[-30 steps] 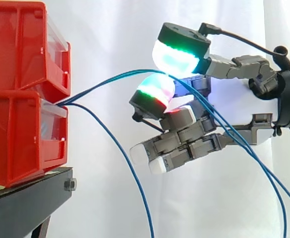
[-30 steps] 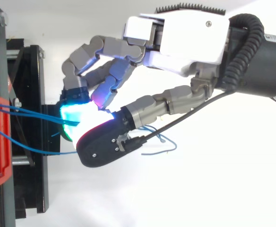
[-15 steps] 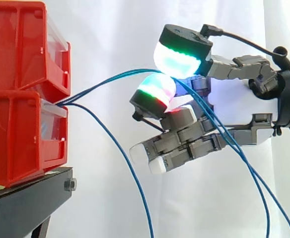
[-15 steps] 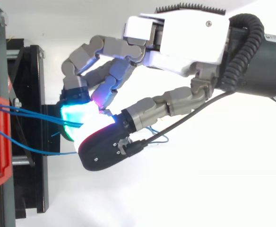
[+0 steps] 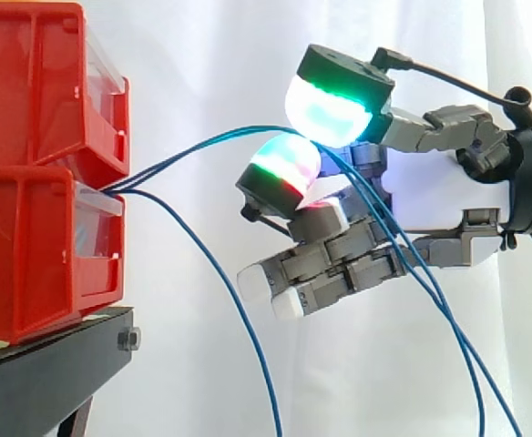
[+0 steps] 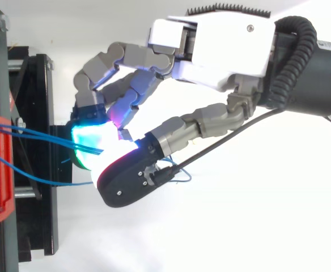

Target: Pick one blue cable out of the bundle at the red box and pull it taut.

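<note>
Blue cables (image 5: 202,145) trail slack tails that have swung closer under the wrist than a second ago. Red bins (image 5: 38,228) stand at left. The hand (image 5: 434,196) reaches level toward them, lower fingers curled, glowing pads (image 5: 328,111) pinching two cables arcing from between the bins.

Glossy red plastic bins (image 5: 29,228); white cloth curtain (image 5: 202,55).

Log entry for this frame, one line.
robot hand: pads pinching two blue cables | cables: bowed, not yet taut | third blue cable: hanging loose from lower red box
</note>
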